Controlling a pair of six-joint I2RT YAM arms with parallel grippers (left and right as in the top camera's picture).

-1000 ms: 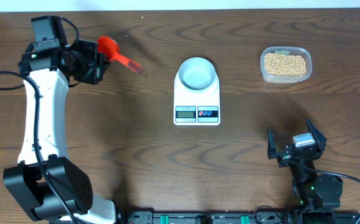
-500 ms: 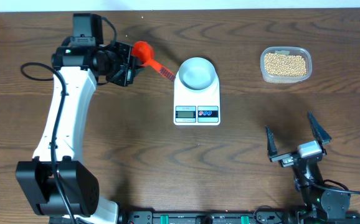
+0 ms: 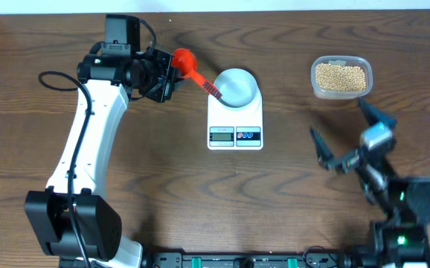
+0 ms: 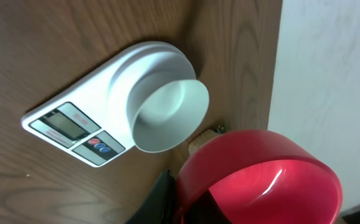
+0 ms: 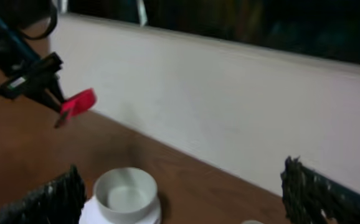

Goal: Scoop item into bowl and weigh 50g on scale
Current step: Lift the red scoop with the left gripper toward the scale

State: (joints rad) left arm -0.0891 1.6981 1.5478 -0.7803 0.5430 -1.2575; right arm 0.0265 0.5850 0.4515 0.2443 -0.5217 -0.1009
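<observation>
My left gripper is shut on the red scoop, which hangs just left of the pale bowl with its dark-ended handle over the bowl's left rim. The bowl stands empty on the white scale. In the left wrist view the scoop's empty red cup fills the lower right, and the bowl and scale lie beyond it. The beans fill a clear tub at the back right. My right gripper is open in the air below the tub. It faces the pale wall behind the table.
The clear tub stands near the table's far edge, to the right of the scale. A pale wall rises behind the table. The left arm stretches from the front left up to the scoop.
My left arm has carried the scoop rightward, from the far left to the bowl's left rim. The right arm has risen and swung toward the tub, its jaws still wide.
</observation>
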